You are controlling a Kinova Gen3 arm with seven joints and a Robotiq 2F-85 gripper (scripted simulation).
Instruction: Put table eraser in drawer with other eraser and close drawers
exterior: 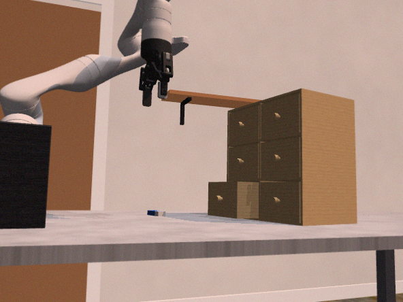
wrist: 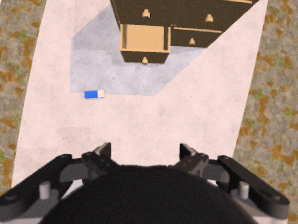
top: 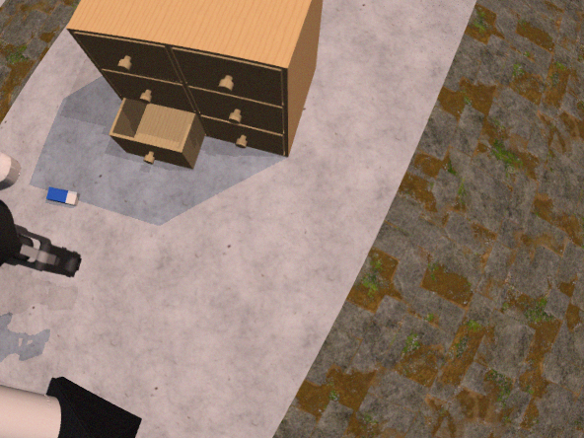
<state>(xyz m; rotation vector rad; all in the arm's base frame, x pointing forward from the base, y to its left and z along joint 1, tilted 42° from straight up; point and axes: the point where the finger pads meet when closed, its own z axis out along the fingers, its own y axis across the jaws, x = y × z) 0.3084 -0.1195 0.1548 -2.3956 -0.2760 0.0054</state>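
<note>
Eraser (top: 62, 196) (exterior: 156, 213) (wrist: 94, 94), table, robot arm and chest of drawers come to one apiece on view, and the largest is the grey, mottled table (top: 222, 296) (exterior: 204, 251) (wrist: 130, 120), with one dark leg (exterior: 385, 272) showing. One pale Kinova arm (top: 27, 411) (exterior: 65, 76) rises from one black base block (top: 99, 416) (exterior: 24, 177). One wooden chest of drawers (top: 197, 30) (exterior: 327, 156) (wrist: 180, 11) stands on the table, and behind it in the exterior view one orange-brown wall shelf (exterior: 211, 98) shows one black bracket (exterior: 182, 110). The chest has six drawers (top: 148, 54) (exterior: 284, 127) (wrist: 207, 40), in two columns of three; five are shut and one, the bottom-left drawer (top: 168, 155) (exterior: 222, 205) (wrist: 135, 56) as seen from the front, stands pulled out. One two-finger Robotiq gripper (top: 74, 263) (exterior: 154, 99) (wrist: 145, 150) hangs high above the table, its two fingers spread wide with nothing between them. The single blue-and-white eraser lies flat on the table, well apart from the open drawer, by the edge of the chest's shadow. Smallest are six round knobs (top: 149, 157) (exterior: 219, 198) (wrist: 145, 60), one per drawer front
</note>
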